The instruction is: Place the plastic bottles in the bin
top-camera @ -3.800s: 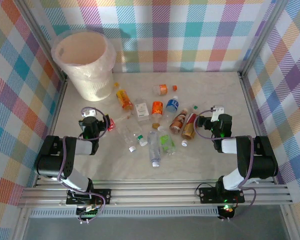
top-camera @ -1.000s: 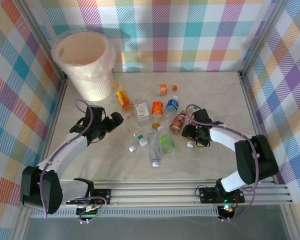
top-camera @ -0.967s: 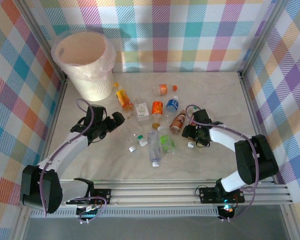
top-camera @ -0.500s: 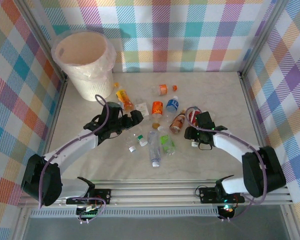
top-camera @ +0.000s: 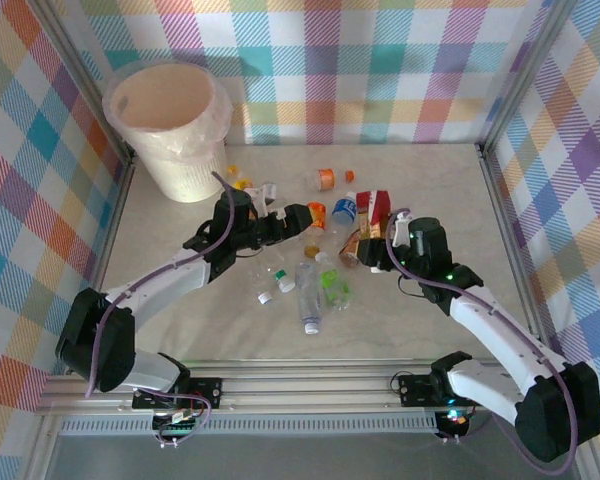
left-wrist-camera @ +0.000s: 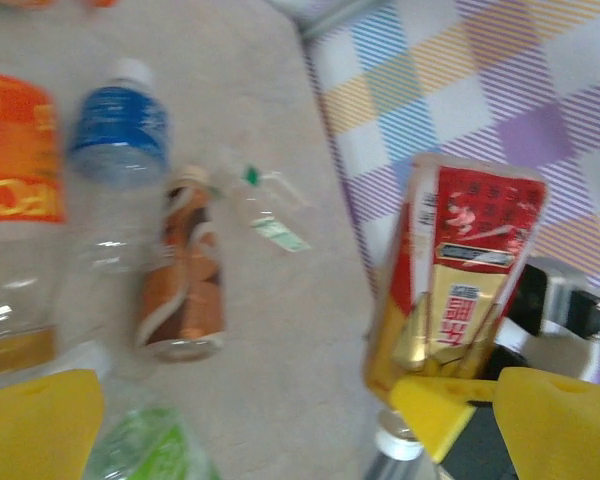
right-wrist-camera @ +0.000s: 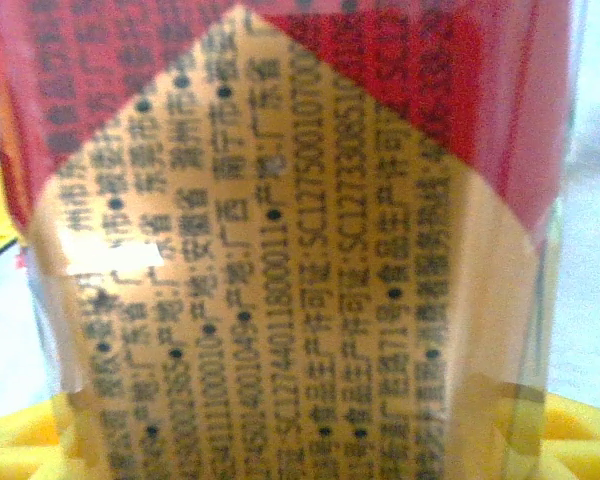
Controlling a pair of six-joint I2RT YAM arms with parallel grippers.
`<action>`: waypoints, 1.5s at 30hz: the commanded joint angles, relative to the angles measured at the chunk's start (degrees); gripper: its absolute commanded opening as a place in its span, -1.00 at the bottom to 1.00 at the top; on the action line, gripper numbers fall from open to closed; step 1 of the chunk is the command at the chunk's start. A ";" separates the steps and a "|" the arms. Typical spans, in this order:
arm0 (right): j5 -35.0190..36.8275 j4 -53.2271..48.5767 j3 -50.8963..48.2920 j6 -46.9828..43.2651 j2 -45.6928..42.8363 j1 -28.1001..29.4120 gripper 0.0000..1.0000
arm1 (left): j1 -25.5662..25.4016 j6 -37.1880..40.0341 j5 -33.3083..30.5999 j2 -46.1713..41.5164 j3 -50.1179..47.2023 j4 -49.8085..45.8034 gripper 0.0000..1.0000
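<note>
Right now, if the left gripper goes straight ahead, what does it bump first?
Probably the red-and-gold bottle held up by the right gripper, ahead of the left gripper; depth is unclear.

The bin [top-camera: 185,170] is sitting in the far left corner of the table [top-camera: 430,180]. The bottles [top-camera: 308,285] are lying scattered mid-table, right of it and nearer. The left gripper [top-camera: 302,216] is hanging over the scatter's far edge, and just to its right the right gripper [top-camera: 380,243] is holding one bottle [top-camera: 373,208] on end, cap down.
</note>
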 commanded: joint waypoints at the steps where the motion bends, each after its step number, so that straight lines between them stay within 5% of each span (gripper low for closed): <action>1: -9.79 6.94 2.95 -3.08 0.54 1.13 -0.17 | -2.00 0.93 5.47 0.96 3.97 6.25 1.00; 6: -12.14 5.23 8.66 -9.78 4.89 3.25 -0.18 | -4.79 3.62 1.93 2.22 10.23 0.02 1.00; 16: -17.02 0.82 19.83 -13.72 15.18 6.89 -0.14 | -7.77 4.80 -15.87 1.48 13.43 -5.02 1.00; 30: -20.57 -1.30 23.44 -14.24 18.77 8.44 -0.04 | -7.73 3.33 -21.80 5.29 18.52 -14.86 0.28; 45: -13.45 -3.84 23.07 -16.40 16.51 8.38 1.00 | -7.38 5.00 -28.23 4.55 16.45 -14.52 0.26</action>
